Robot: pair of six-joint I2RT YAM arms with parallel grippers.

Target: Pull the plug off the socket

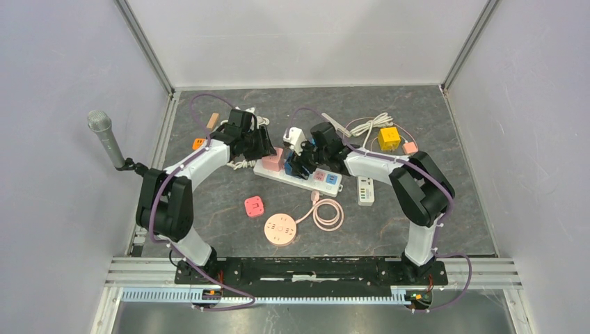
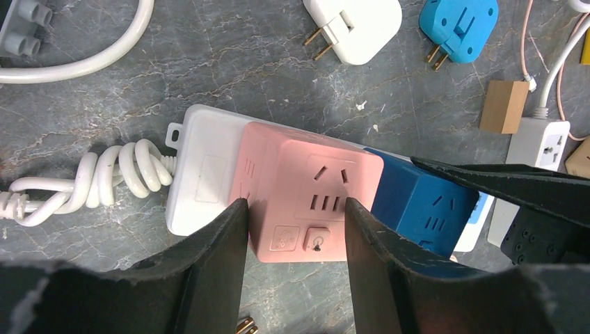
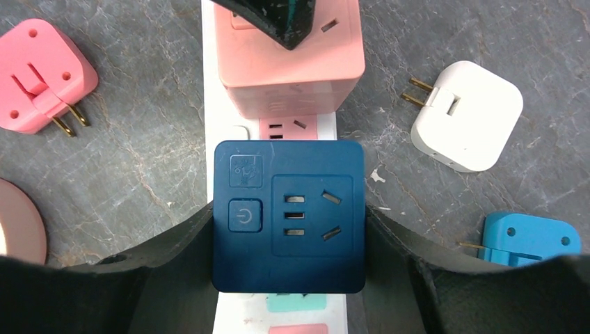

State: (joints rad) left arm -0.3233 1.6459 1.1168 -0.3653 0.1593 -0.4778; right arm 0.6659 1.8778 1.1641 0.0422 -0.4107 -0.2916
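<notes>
Grey marbled table inside white walls, both arms reaching to the middle. Far left, grey metal microphone on a black stand at the table edge.

Left claw sits over the left end of the long white plastic power strip, about half open. One finger is at the left edge of the pink plastic cube plug, the other over its top face. No clamp on its sides visible, cannot tell if either pad touches. The pink plastic cube plug is seated in the strip, upright. Coiled white cord runs off the strip's left end.

Near side of the strip: flat pink square plug and round pink socket disc with a looped pink cable, all apart from the strip.

Dark blue plastic cube plug is seated in the strip just beside the pink one, sides nearly touching. Right claw is closed onto it, one finger against each of two opposite sides, jaws about cube width.

Far side of the strip: flat white plug and light blue plug, loose on the table, prongs showing.

Right of the strip: short white socket block, and further back a yellow cube adapter beside bundled white cord
</notes>
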